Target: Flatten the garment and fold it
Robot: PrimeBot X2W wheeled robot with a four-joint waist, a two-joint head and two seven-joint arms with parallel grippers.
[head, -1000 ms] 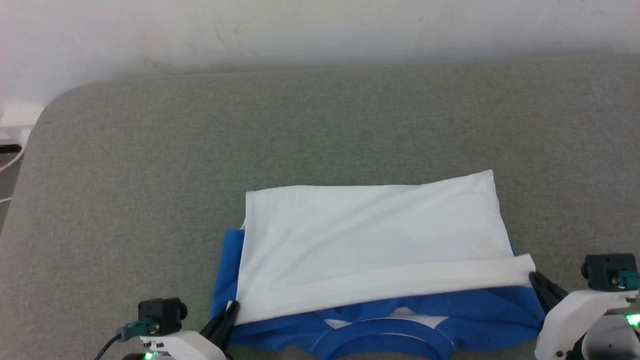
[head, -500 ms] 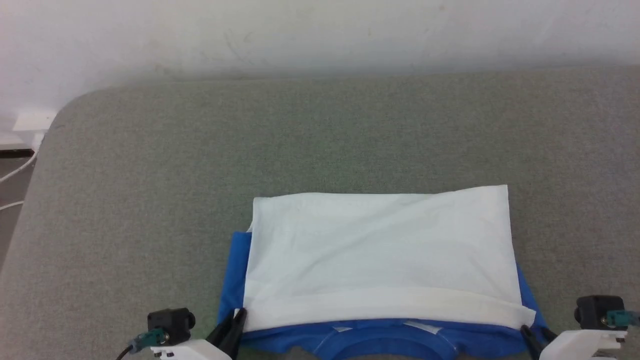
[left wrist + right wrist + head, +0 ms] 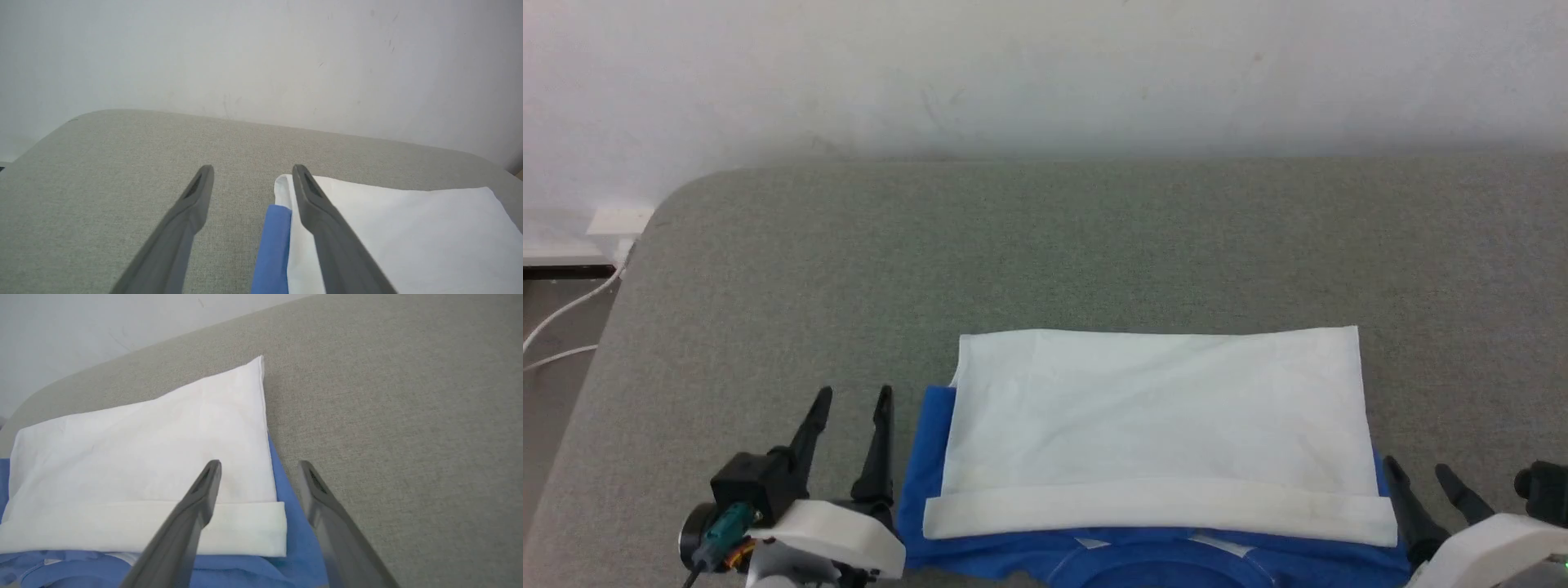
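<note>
Over on the left we have the left pincer [image 3: 854,394] spread wide and holding nothing, poised over the bare tabletop [image 3: 1045,245] just beside the left side of the shirt [image 3: 1160,408]. Careful here: seen from the wrist, its fingers show on either side of the blue strip [image 3: 929,457] that pokes out from under the white panel. A sideways sweep could hook that strip and drag the fold askew.

Moving across, the shirt lies folded in the near half of the tabletop, right of centre. Its white panel faces up, the hem [image 3: 1160,510] is turned in a band along the near side, and the blue collar [image 3: 1143,563] peeks out below. That band looks loosely laid to us, so a nudge could flip it open. With blue showing on both sides, the next fold may come out uneven.

On the right, the right pincer [image 3: 1417,467] is spread wide and empty too, at the hem's right corner. One finger [image 3: 196,514] hangs over that corner and could snag it when the arm moves off.
</note>
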